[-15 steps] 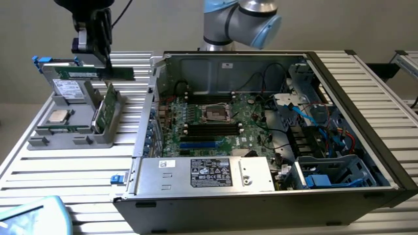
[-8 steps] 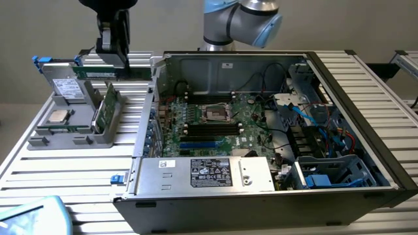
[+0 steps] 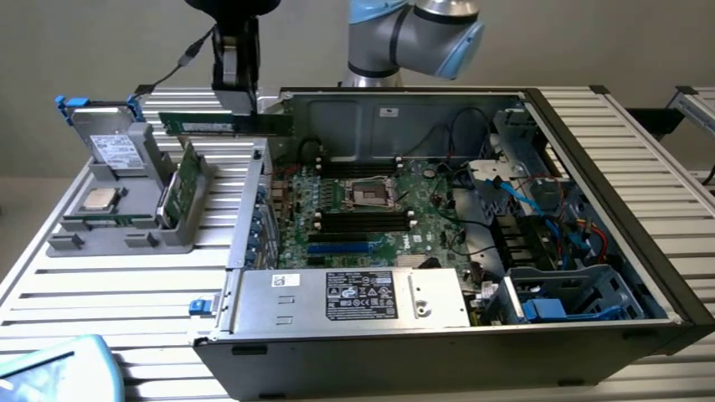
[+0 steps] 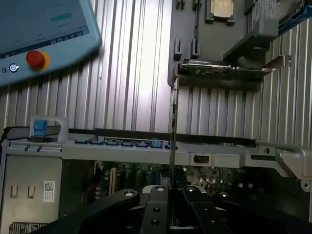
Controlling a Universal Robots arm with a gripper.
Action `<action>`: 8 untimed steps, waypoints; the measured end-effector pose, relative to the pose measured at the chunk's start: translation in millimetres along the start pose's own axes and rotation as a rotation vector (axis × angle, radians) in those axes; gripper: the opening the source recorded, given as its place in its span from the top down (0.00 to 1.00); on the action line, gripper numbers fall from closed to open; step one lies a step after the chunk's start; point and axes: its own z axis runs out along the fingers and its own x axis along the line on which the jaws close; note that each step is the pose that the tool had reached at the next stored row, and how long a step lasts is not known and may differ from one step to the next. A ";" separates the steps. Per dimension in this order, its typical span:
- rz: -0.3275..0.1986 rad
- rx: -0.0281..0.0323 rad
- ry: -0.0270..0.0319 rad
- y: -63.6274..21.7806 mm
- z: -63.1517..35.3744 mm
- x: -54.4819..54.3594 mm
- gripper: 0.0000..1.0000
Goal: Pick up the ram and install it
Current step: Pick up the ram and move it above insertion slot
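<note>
Fingers [image 4: 155, 204] of mine are pinching the ram [image 3: 223, 124] by its upper edge. My gripper [image 3: 238, 110] is closed on it and the stick hangs free beneath me, touching nothing else. In the exterior view it hangs at about 10 o'clock from the middle of the computer case [image 3: 447, 364], above the gap between the case's side wall and the grey tray [image 3: 79, 243]. Its long axis runs 9 to 3 o'clock. From my wrist I look straight down its thin edge, with the case wall and the board below. What counts, I judge, is how the stick sits against the black slots [image 3: 363, 219] on the motherboard [image 3: 436, 226]. They lie at roughly 4 o'clock from it, lower down inside the case. They also run 9 to 3, so stick and slots look close to parallel. The tray holds a processor chip [image 3: 100, 199] lying flat, a drive [image 3: 112, 149] at its far end, and a tall green card [image 3: 184, 188] standing on edge. Besides the motherboard, the case holds a silver power box [image 3: 430, 297] at 6 o'clock, loose cables [image 3: 525, 197] at 3 o'clock, and a blue drive cage [image 3: 558, 306] at 4 o'clock.
</note>
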 end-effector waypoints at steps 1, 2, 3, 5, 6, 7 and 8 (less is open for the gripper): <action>0.000 -0.0004 0.0001 -4.5 -0.6 0.4 0.86; 0.000 -0.0005 0.0000 -8.9 -1.1 0.7 0.86; 0.000 -0.0007 0.0001 -13.7 -1.7 1.0 0.86; 0.000 -0.0009 0.0000 -22.7 -2.7 1.6 0.86; 0.000 -0.0010 0.0000 -27.2 -3.2 1.9 0.86; 0.000 -0.0010 0.0000 -31.7 -3.8 2.2 0.86; 0.000 -0.0010 0.0000 -35.9 -4.3 2.4 0.86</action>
